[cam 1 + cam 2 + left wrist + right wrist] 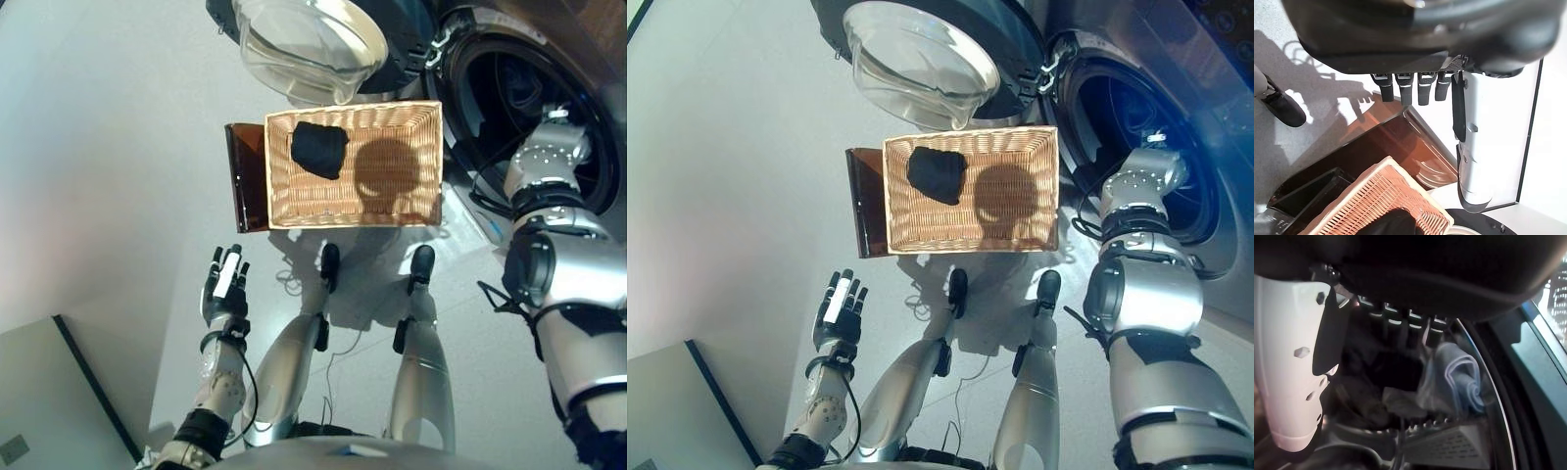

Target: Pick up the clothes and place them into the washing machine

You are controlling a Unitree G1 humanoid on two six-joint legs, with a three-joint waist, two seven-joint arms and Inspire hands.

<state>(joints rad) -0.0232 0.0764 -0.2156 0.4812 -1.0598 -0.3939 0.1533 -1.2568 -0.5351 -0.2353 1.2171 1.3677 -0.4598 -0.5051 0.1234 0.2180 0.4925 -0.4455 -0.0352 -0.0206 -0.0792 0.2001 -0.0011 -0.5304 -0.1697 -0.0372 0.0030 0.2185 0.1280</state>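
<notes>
A black cloth [319,149] lies in the left part of the wicker basket [411,116], which rests on the dark brown box [245,176]. The washing machine [460,59] stands at the upper right with its drum [519,88] open. My right arm reaches into the drum. In the right wrist view my right hand [1396,325] has straight fingers and holds nothing, just above a light blue cloth [1457,374] and a dark cloth [1393,372] in the drum. My left hand [225,284] is open and empty, low at the left, apart from the basket [1376,196].
The machine's round glass door [309,44] hangs open over the basket's far edge. A pale panel with a dark edge [49,392] lies at the lower left. Bare grey floor [118,147] spreads left of the box.
</notes>
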